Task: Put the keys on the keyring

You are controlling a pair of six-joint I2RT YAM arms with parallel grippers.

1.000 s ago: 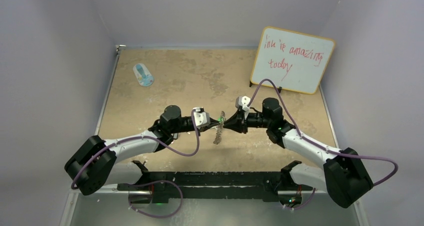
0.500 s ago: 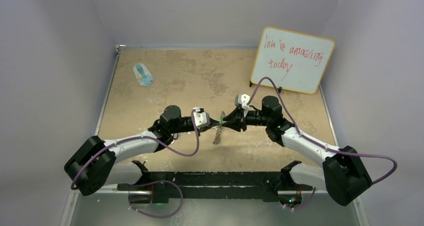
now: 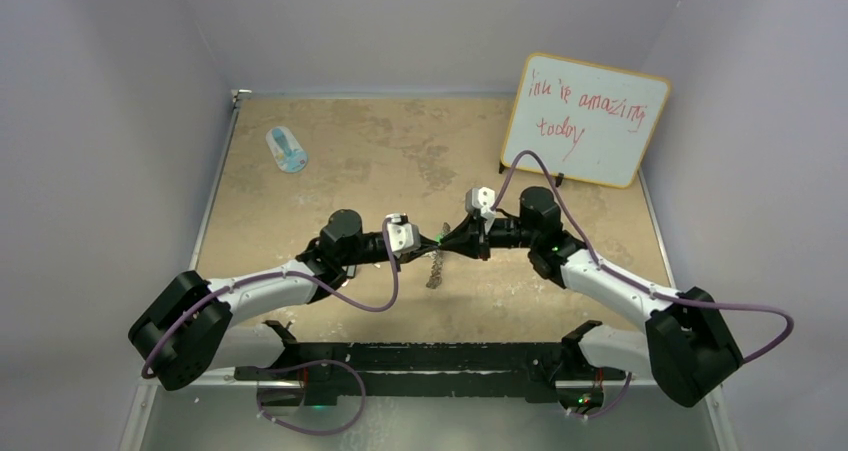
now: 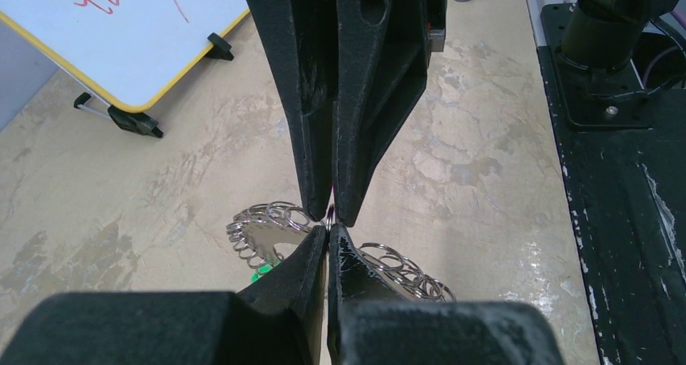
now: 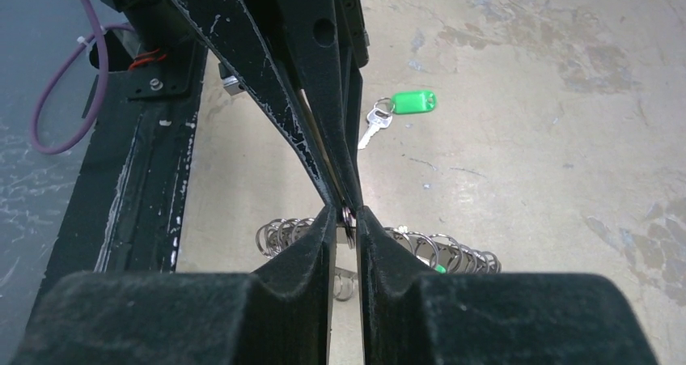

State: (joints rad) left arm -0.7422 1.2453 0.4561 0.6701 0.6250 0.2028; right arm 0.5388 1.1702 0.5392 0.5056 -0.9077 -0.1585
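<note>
Threading unfinished: green-tagged key [image 5: 412, 102] loose on worktop [image 5: 526, 138].
Left claw [image 4: 327, 229] pinches keyring [image 4: 263, 235]; right claw [image 5: 346, 213] slightly parted around its loop [image 5: 348, 226].

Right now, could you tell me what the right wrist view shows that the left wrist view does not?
Only the right wrist view shows a green-tagged key lying loose on the table. Only the left wrist view shows the whiteboard with red writing, standing on black feet. Both show the left gripper and right gripper meeting tip to tip, with the keyring and its wire loops just beyond the fingertips.
</note>
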